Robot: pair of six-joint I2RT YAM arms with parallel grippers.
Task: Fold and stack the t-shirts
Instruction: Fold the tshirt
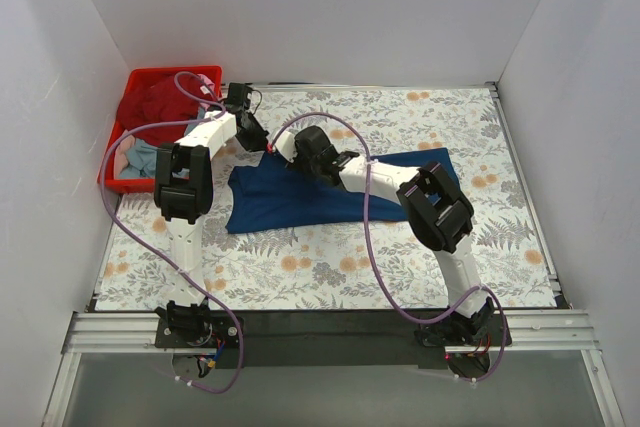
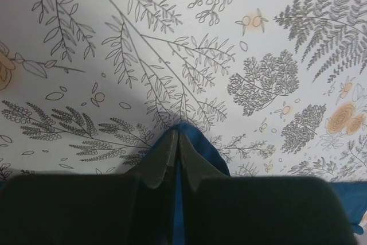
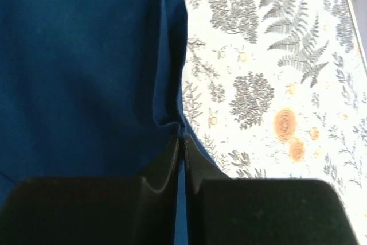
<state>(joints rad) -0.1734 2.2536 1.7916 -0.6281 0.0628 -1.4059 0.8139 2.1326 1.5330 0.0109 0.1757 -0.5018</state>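
The navy blue t-shirt (image 1: pixel 330 197) lies spread across the middle of the floral table, its print hidden. My left gripper (image 1: pixel 258 137) is shut on a corner of it at the shirt's far left; in the left wrist view the fingers (image 2: pixel 177 137) pinch a fold of navy cloth (image 2: pixel 214 153). My right gripper (image 1: pixel 284 151), just beside it, is shut on the shirt's far edge; in the right wrist view (image 3: pixel 182 139) the navy cloth (image 3: pixel 86 73) fills the left side. The dark red t-shirt (image 1: pixel 160 102) and the pale grey-blue t-shirt (image 1: pixel 145 157) lie in the crate.
The red plastic crate (image 1: pixel 170 74) stands at the back left corner, close to the left arm. White walls enclose the table on three sides. The floral table cover (image 1: pixel 400 257) shows bare in front of and to the right of the navy shirt.
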